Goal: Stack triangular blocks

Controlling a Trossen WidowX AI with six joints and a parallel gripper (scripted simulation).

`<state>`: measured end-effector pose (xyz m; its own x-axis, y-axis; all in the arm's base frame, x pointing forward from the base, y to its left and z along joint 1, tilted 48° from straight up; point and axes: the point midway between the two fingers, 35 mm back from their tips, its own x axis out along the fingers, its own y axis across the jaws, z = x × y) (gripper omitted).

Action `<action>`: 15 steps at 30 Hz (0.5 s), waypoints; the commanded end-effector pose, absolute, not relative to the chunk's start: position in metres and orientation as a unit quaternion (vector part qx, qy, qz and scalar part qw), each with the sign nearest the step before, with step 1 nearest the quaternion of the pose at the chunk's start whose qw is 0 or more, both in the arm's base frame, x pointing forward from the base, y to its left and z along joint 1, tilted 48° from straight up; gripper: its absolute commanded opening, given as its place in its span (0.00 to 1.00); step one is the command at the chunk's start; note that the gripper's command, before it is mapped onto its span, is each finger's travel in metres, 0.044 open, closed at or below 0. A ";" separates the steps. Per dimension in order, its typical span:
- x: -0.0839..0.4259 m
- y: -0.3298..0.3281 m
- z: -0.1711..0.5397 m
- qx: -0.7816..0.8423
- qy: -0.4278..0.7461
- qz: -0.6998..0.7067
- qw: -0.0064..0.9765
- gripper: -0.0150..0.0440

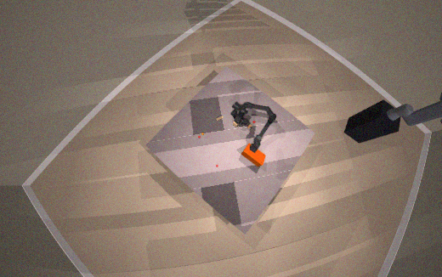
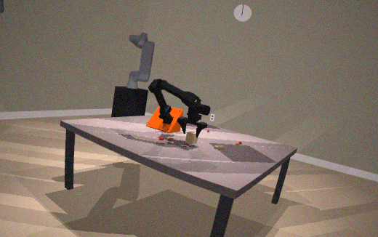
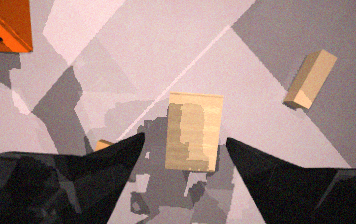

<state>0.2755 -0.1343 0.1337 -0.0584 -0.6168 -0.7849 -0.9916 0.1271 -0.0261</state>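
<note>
Probably nearly done: looks like both halves mated into one blocky wooden piece (image 1: pixel 235 124) (image 2: pixel 191 138) (image 3: pixel 195 132), upright on the surface (image 1: pixel 212 153) (image 2: pixel 91 131) (image 3: pixel 165 45), though unable to confirm sloped seam or even ends. Pale, faintly banded grain, straight-edged. Flanked by jaws spread wide, gripping nothing. Left: withdrawing clear without nudging. Farther out, near a slim wooden bar (image 1: pixel 219 118) (image 2: pixel 219 147) (image 3: pixel 310 80).

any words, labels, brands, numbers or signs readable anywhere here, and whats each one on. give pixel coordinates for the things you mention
None can be read.
Round white wall clock (image 2: pixel 242 13): dark hands show, but any numerals are too small or blurred to read.
Orange slanted block (image 1: pixel 254 155) (image 2: pixel 160 121) (image 3: pixel 15 25) at the arm's foot: no legible text.
Pale wooden block (image 1: pixel 235 124) (image 2: pixel 191 138) (image 3: pixel 195 132) by the gripper: only grain and shadow, no lettering.
</note>
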 end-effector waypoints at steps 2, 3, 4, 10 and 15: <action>0.286 -0.103 0.173 -0.603 0.666 0.274 0.342 1.00; 0.286 -0.094 0.184 -0.603 0.666 0.274 0.342 1.00; 0.285 -0.086 0.196 -0.603 0.667 0.274 0.342 1.00; 0.285 -0.075 0.208 -0.611 0.661 0.273 0.340 1.00; 0.285 -0.075 0.208 -0.611 0.661 0.273 0.340 1.00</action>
